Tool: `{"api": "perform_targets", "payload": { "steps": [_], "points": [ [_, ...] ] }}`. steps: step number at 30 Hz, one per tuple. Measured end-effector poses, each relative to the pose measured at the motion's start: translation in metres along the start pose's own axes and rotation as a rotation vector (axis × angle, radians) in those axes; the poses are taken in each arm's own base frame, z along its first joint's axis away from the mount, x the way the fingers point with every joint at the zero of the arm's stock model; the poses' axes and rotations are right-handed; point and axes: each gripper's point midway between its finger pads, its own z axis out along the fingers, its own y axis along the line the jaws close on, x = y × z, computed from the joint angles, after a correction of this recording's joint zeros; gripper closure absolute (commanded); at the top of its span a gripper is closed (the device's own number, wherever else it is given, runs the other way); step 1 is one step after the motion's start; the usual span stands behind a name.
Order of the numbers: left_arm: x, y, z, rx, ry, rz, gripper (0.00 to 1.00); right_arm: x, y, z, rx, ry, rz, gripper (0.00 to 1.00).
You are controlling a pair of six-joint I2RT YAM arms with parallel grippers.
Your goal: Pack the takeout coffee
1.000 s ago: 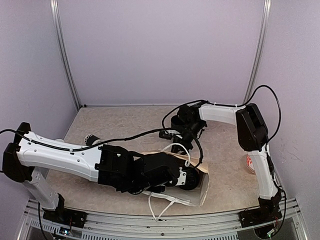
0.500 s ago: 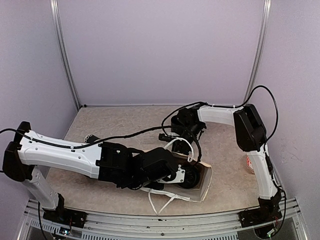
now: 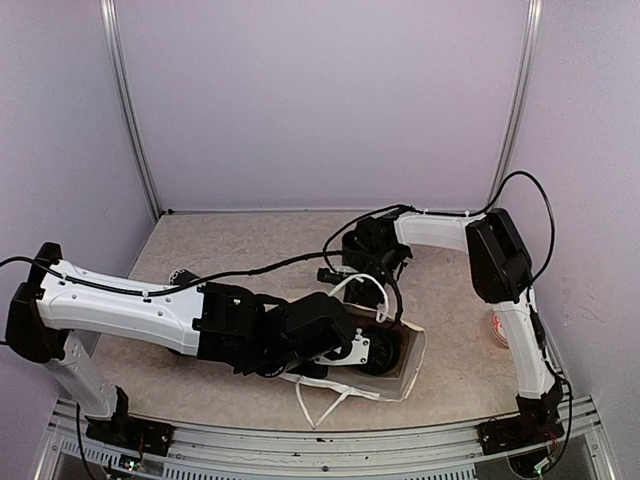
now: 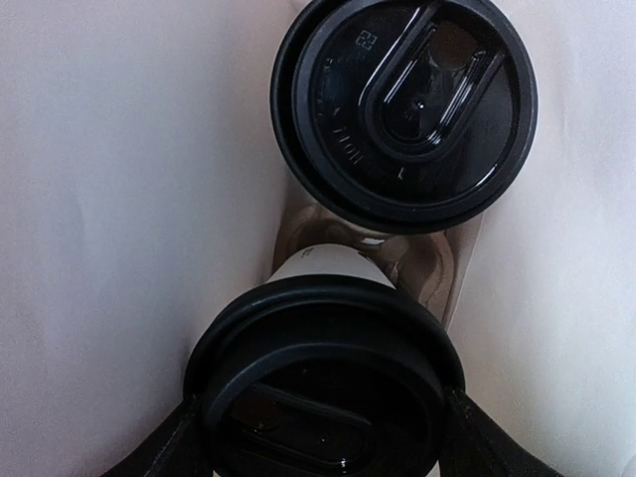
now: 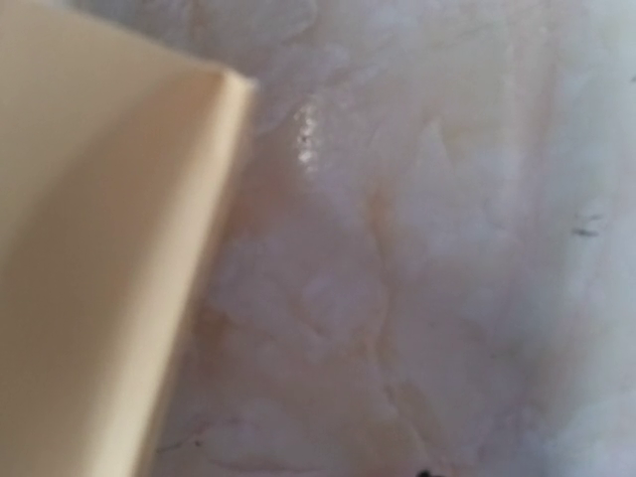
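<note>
Over the last second the left tool (image 4: 330, 449) has barely moved in the paper bag (image 3: 412, 368), and the bag's open end has shifted a little to the right on the counter (image 3: 250, 245). The right arm has drawn in slightly toward it.

In the left wrist view, the tool's dark fingers (image 4: 187, 445) press on either side of the near cup (image 4: 323, 393), just below its black lid, so the tool holds that cup. Straight ahead sits the far cup (image 4: 405, 109), with its lid also facing the camera. Both cups are between the bag's pale inner walls. They are very close together, but whether they touch cannot be told.

From above, the bag's mouth faces up. One white handle (image 3: 362, 287) loops up toward the right tool (image 3: 368, 262), and the other (image 3: 325, 405) trails on the counter at the front. The right wrist view shows only a blurred cream bag edge over the counter, so whether the right tool is wide or closed cannot be told.
</note>
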Motion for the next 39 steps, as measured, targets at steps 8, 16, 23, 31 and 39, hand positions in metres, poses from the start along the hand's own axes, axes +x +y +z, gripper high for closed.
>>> {"api": "perform_targets", "payload": {
  "steps": [8,16,23,31,39],
  "points": [
    [-0.001,-0.005,-0.006,0.003,0.003,0.020,0.37,0.002,0.003,0.003,-0.017,0.004,0.009,0.59],
    [-0.002,-0.006,-0.007,0.002,0.001,0.026,0.38,0.003,0.004,0.005,-0.022,0.008,0.015,0.59],
    [-0.003,-0.005,-0.013,-0.014,0.003,0.034,0.37,0.003,0.005,0.005,-0.028,0.011,0.021,0.59],
    [-0.009,-0.007,-0.031,0.054,-0.079,-0.008,0.38,0.003,0.006,0.005,-0.037,0.008,0.025,0.59],
    [-0.007,-0.011,-0.028,0.079,-0.080,-0.007,0.40,0.008,0.007,0.014,-0.068,0.006,0.045,0.59]
  ]
}}
